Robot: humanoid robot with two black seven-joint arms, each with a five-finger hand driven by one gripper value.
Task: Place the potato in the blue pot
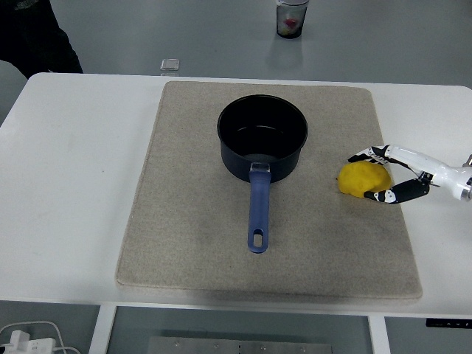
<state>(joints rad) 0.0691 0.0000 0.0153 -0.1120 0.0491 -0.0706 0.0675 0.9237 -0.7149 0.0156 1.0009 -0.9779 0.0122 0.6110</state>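
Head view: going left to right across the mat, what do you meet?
Pot handle → potato → right hand, its fingers around the potato. The blue pot sits directly above the handle, so its place is shared.
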